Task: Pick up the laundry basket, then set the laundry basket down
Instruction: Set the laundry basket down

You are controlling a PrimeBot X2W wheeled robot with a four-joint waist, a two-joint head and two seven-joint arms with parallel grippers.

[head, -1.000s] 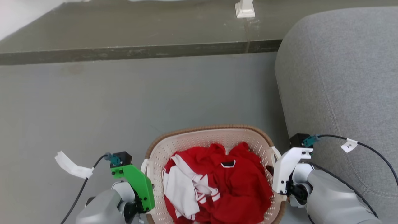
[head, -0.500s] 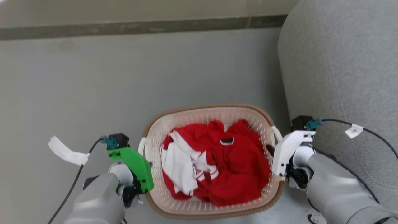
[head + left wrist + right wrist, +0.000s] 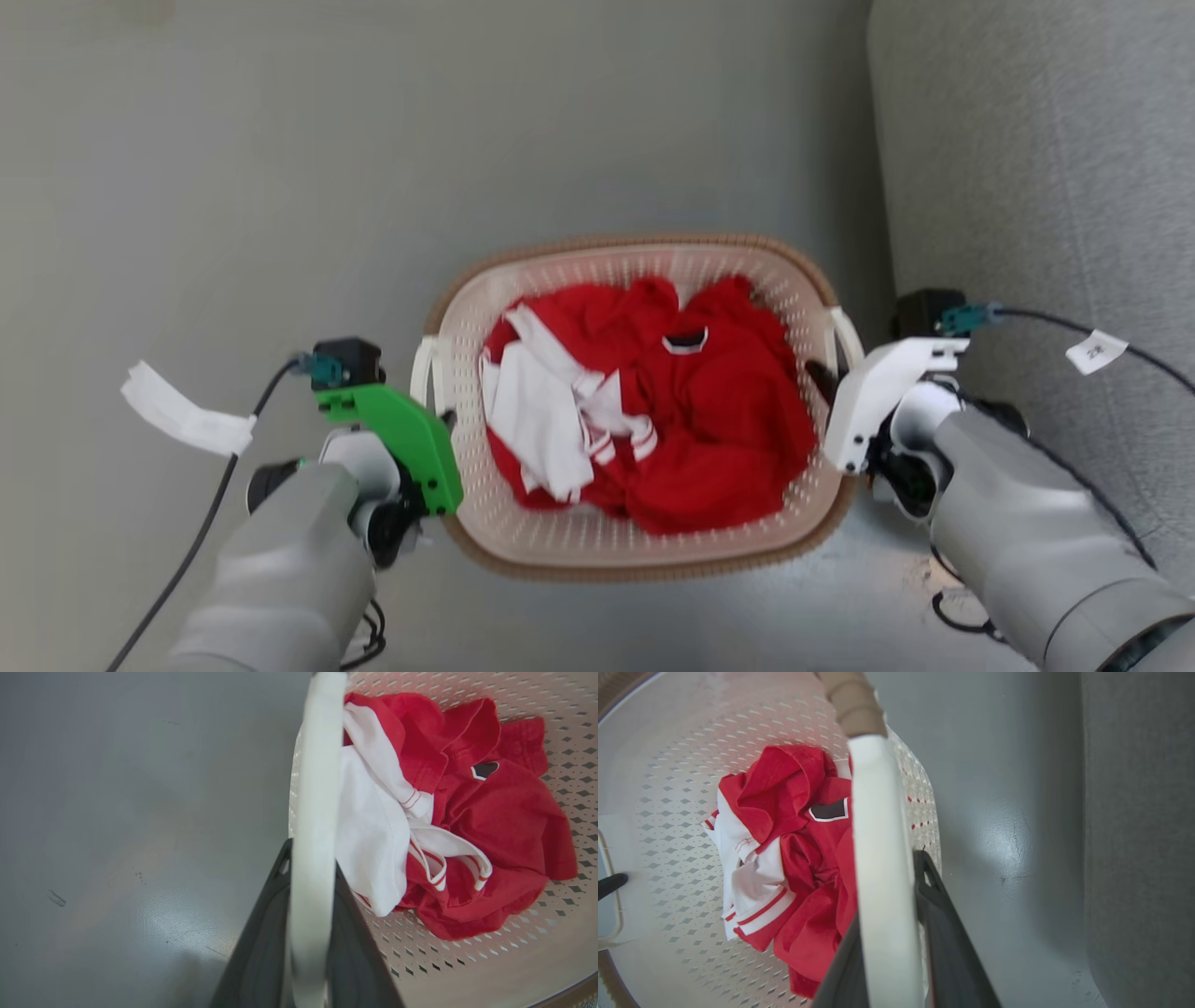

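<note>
While left fingers and right fingers clench its handles, the laundry basket — upright — spans left-right.

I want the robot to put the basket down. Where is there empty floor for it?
The wide grey floor ahead and to the left of the cream-white perforated plastic laundry basket is bare. On the right it is crowded: the grey fabric sofa stands close, leaving only a narrow strip, where the right gripper holds the handle.
</note>
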